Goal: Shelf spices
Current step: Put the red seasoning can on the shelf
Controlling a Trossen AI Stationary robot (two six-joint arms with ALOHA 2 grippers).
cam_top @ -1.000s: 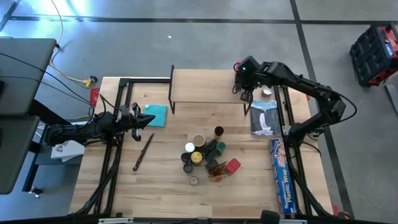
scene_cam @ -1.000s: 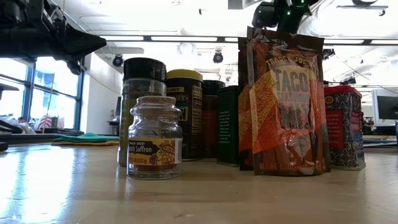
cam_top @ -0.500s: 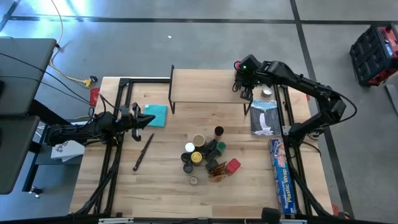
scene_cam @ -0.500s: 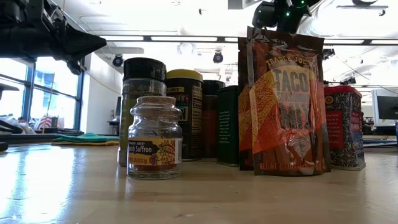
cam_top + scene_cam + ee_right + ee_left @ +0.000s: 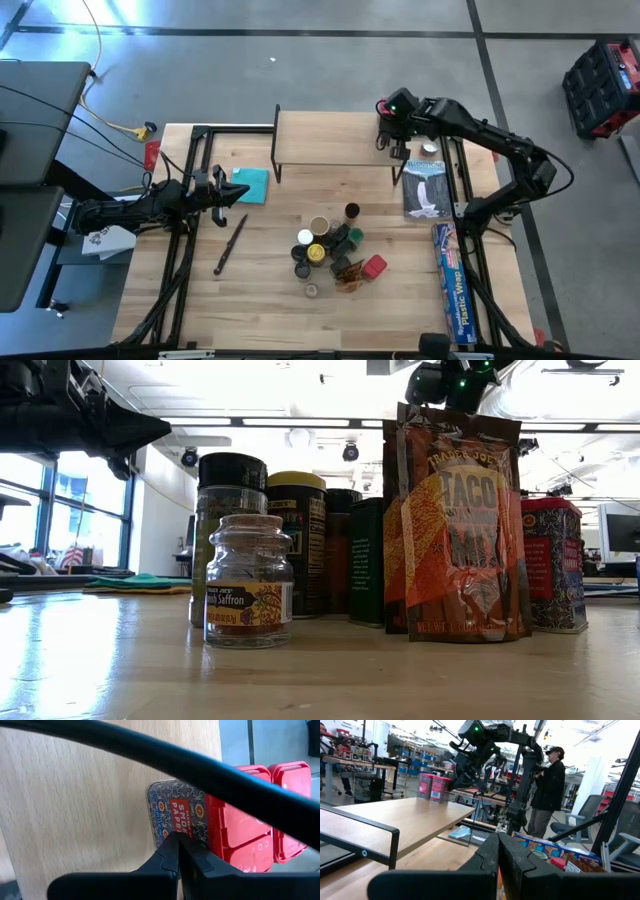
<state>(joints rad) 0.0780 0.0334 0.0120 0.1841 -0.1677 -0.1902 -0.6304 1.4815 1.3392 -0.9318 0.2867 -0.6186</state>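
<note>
1. Starting at the near edge on my low cam: small saffron jar stands closest, upright on the table. Just behind it are a black-lid jar, a yellow-lid jar, a taco seasoning packet standing on end, and a red tin.
2. From overhead I see the same spice cluster sitting mid-table, well short of the shelf. A long blue wrap box lies along the right edge.
3. Left gripper: fingers pressed together, holding nothing, hovering beside the teal cloth. A dark utensil lies on the table just nearer than it.
4. On the left wrist cam I get two red boxes standing on the far end of the shelf top, with the right arm above them. A person in dark clothes stands in the room beyond.
5. Right gripper: at the shelf's right end, fingers pinched together, gripping nothing. My right wrist cam looks down on a patterned paprika tin next to another red-lidded one on the shelf wood.
</note>
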